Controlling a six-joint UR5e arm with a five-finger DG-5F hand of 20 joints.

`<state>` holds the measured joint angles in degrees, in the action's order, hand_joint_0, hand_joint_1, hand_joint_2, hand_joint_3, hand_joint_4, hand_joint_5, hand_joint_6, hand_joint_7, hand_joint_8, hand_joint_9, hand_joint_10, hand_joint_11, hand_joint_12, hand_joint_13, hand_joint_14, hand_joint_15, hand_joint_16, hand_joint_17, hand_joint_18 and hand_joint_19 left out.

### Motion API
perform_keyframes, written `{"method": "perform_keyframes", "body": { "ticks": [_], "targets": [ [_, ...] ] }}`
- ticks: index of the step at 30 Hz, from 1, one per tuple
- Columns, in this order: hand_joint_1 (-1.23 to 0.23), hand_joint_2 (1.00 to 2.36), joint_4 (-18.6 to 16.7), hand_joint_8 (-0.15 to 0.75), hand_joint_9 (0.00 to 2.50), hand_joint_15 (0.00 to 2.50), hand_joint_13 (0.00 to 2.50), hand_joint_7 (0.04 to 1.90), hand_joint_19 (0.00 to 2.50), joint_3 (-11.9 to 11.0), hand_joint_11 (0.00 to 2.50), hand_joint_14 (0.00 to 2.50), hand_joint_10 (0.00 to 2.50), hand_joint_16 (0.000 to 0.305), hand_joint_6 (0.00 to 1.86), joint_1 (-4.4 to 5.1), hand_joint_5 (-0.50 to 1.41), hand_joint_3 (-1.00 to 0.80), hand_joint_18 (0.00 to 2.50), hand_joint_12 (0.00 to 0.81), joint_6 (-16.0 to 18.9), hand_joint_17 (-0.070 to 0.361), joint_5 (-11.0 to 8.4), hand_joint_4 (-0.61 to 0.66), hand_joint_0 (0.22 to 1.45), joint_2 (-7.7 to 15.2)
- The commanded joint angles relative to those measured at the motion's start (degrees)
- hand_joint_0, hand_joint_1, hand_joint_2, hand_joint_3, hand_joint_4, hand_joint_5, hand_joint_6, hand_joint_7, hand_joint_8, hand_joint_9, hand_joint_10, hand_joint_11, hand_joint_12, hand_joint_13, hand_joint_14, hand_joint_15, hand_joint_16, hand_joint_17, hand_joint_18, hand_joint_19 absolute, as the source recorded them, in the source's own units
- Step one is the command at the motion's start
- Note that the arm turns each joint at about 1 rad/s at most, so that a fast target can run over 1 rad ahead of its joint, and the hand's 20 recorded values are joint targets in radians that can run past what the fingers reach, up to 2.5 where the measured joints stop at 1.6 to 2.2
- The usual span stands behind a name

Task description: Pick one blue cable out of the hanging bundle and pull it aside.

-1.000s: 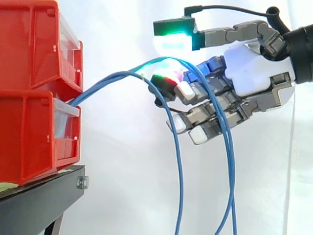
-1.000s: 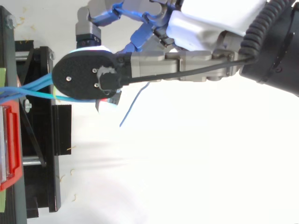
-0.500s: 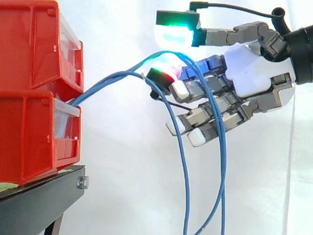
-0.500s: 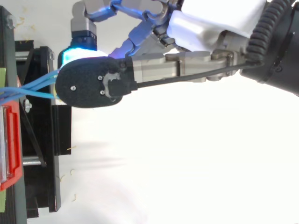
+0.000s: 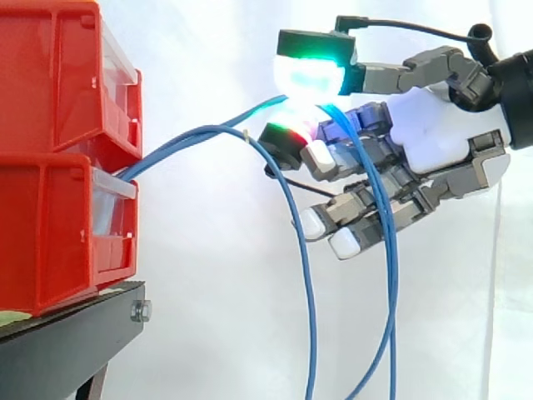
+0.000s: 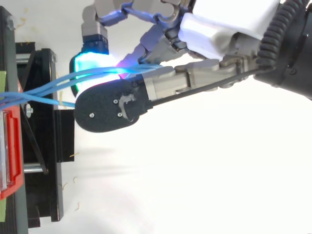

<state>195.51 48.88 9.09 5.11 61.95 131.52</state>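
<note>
Hand [image 5: 425, 137] at upper right has two blue cables together between thumb and a curled finger, no single one held apart from the bundle [image 5: 166, 147] drooping from the red bins [image 5: 58, 167] at left, ready for pulling aside.

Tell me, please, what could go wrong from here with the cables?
1. In the top view, two cables seem to enter between the hand's thumb and fingers, so it may drag both aside, not one.
2. In the side view, the two cables drape over the curled fingers and might snag there.
3. The cables lead into the lower bin; a hard pull could shift it.
</note>
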Motion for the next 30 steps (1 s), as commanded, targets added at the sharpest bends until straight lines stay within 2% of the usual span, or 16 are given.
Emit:
{"method": "perform_keyframes", "body": {
  "ticks": [1, 3, 6, 7, 8, 9, 11, 13, 15, 16, 23, 26, 27, 30],
  "targets": [
    [-1.02, 1.02, 0.6, 0.161, 1.09, 0.53, 0.75, 1.58, 0.52, 0.0, 0.60, 0.02, 0.02, 0.044, 0.88, -0.04, -0.10, -0.24, 0.59, 0.348, 0.7, 0.099, 0.19, -0.16, 0.78, 0.0],
    [-1.02, 1.03, 0.7, 0.150, 1.01, 0.50, 0.66, 1.59, 0.51, 0.0, 0.58, 0.02, 0.02, 0.045, 0.90, 0.05, -0.11, -0.20, 0.55, 0.357, 0.7, 0.101, 0.19, -0.08, 0.78, 0.0],
    [-1.01, 1.02, 0.7, 0.139, 0.94, 0.47, 0.61, 1.58, 0.50, 0.0, 0.58, 0.02, 0.02, 0.046, 0.89, 0.05, -0.13, -0.24, 0.53, 0.364, 0.7, 0.102, 0.36, -0.06, 0.79, 0.0],
    [-1.00, 1.01, 0.8, 0.148, 0.91, 0.44, 0.57, 1.52, 0.48, 0.0, 0.58, 0.02, 0.02, 0.046, 0.89, 0.05, -0.14, -0.42, 0.52, 0.368, 0.7, 0.102, 0.54, -0.07, 0.78, 0.0],
    [-1.00, 1.00, 0.9, 0.160, 0.90, 0.43, 0.55, 1.48, 0.47, 0.0, 0.58, 0.02, 0.02, 0.046, 0.89, -0.04, -0.14, -0.50, 0.52, 0.369, 0.7, 0.104, 0.80, -0.06, 0.75, 0.0],
    [-0.97, 1.00, 0.9, 0.169, 0.88, 0.43, 0.53, 1.41, 0.49, 0.0, 0.58, 0.02, 0.02, 0.047, 0.88, -0.04, -0.14, -0.50, 0.49, 0.372, 0.7, 0.105, 0.80, -0.05, 0.70, 0.0],
    [-0.95, 1.00, 0.9, 0.193, 0.87, 0.42, 0.50, 1.43, 0.52, 0.0, 0.59, 0.02, 0.02, 0.048, 0.85, 0.05, -0.15, -0.50, 0.46, 0.381, 0.7, 0.109, 0.98, -0.01, 0.61, 0.0],
    [-0.84, 1.00, 0.9, 0.235, 0.87, 0.41, 0.49, 1.37, 0.52, 0.0, 0.56, 0.02, 0.02, 0.057, 0.84, 0.05, -0.15, -0.50, 0.44, 0.417, 0.7, 0.128, 0.98, 0.01, 0.48, 0.0],
    [-0.79, 1.00, 0.9, 0.251, 0.88, 0.42, 0.49, 1.31, 0.53, 0.0, 0.56, 0.02, 0.02, 0.060, 0.83, 0.05, -0.15, -0.50, 0.46, 0.433, 0.7, 0.135, 0.98, 0.02, 0.45, 0.0],
    [-0.70, 1.00, 0.9, 0.260, 0.90, 0.42, 0.50, 1.30, 0.53, 0.0, 0.54, 0.02, 0.02, 0.062, 0.82, 0.05, -0.14, -0.50, 0.47, 0.443, 0.7, 0.140, 1.07, 0.01, 0.43, 0.0],
    [-0.54, 1.00, 0.9, 0.255, 0.92, 0.42, 0.53, 1.35, 0.55, 0.0, 0.54, 0.02, 0.02, 0.059, 0.79, 0.05, -0.13, -0.50, 0.47, 0.427, 0.7, 0.133, 1.07, 0.00, 0.49, 0.0],
    [-0.57, 1.00, 0.9, 0.242, 0.94, 0.43, 0.56, 1.35, 0.56, 0.0, 0.56, 0.02, 0.02, 0.055, 0.78, -0.04, -0.12, -0.50, 0.47, 0.410, 0.7, 0.124, 1.07, 0.01, 0.55, 0.0],
    [-0.61, 1.01, 0.9, 0.237, 0.94, 0.43, 0.57, 1.36, 0.57, 0.0, 0.55, 0.02, 0.02, 0.054, 0.78, 0.05, -0.12, -0.42, 0.47, 0.403, 0.7, 0.121, 1.07, 0.01, 0.58, 0.0],
    [-0.67, 1.02, 0.9, 0.240, 0.94, 0.43, 0.57, 1.37, 0.56, 0.0, 0.56, 0.02, 0.02, 0.054, 0.79, 0.05, -0.13, -0.22, 0.48, 0.403, 0.7, 0.121, 1.07, 0.02, 0.58, -0.1]
  ]
}}
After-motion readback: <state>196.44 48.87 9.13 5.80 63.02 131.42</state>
